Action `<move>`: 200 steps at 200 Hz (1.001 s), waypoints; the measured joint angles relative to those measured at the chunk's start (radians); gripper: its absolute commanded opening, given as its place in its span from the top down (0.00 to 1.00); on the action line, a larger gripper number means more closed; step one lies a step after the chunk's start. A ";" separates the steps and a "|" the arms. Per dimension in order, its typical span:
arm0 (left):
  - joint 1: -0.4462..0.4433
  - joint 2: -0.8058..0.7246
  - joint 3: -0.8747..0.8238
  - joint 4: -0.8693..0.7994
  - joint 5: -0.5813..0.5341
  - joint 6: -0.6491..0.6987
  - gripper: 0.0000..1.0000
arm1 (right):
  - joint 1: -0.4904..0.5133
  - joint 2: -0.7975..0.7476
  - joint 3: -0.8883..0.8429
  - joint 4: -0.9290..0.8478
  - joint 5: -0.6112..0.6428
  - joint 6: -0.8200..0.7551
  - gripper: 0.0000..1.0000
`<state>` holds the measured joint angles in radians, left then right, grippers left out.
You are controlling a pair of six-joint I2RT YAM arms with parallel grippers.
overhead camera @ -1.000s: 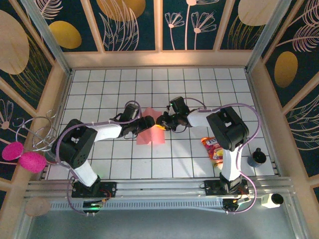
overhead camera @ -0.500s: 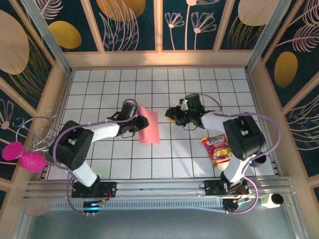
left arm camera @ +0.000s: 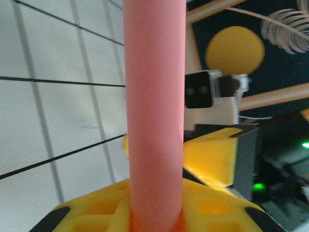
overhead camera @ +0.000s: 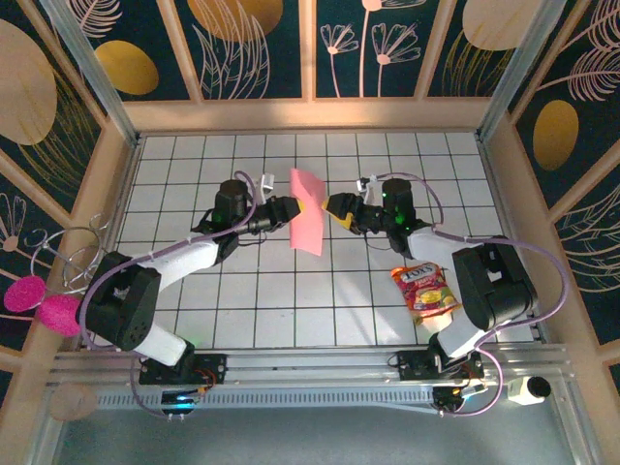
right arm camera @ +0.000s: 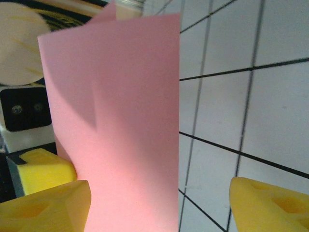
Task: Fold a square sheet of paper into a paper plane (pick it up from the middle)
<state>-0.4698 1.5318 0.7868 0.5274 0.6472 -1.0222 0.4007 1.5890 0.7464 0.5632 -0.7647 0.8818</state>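
Top external: both arms meet over the middle of the tiled counter (overhead camera: 291,310), and the pink sheet (overhead camera: 307,223) stands on edge between them, lifted off the tiles. The left jaws are pinching it. From the left wrist you see the paper (left arm camera: 154,96) rising straight out of the yellow pads, clamped at its lower edge. The right jaws are spread wide. From the right wrist the sheet (right arm camera: 120,125) hangs in the gap, close to one pad, and I can't tell whether it touches. The snack packet (overhead camera: 421,289) lies well apart, by the right arm's base.

A second layer peeks out behind the top edge, so to my eye the sheet is doubled over and this is early work on the centre crease, with no nose or wings yet. The left holds; the right looks free to take a new grip. Next, I'd say the right must close on the free edge squarely, without skewing the layers, or the pair lowers the sheet flat to press the crease.
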 measured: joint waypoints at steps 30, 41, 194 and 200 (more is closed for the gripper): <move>0.000 0.029 -0.011 0.119 0.064 -0.084 0.76 | 0.004 0.000 -0.005 0.064 -0.052 0.019 0.28; 0.000 0.037 -0.012 0.119 0.071 -0.091 0.76 | 0.008 0.000 -0.005 0.077 -0.063 0.021 0.31; 0.001 0.074 -0.007 -0.104 -0.031 -0.003 0.74 | 0.018 -0.014 -0.006 -0.023 -0.021 -0.016 0.91; 0.001 0.078 -0.007 -0.104 -0.030 -0.003 0.74 | 0.019 -0.014 -0.006 -0.031 -0.018 -0.016 0.95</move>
<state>-0.4690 1.6096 0.7799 0.4232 0.6174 -1.0256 0.4194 1.5749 0.7403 0.5320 -0.7822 0.8654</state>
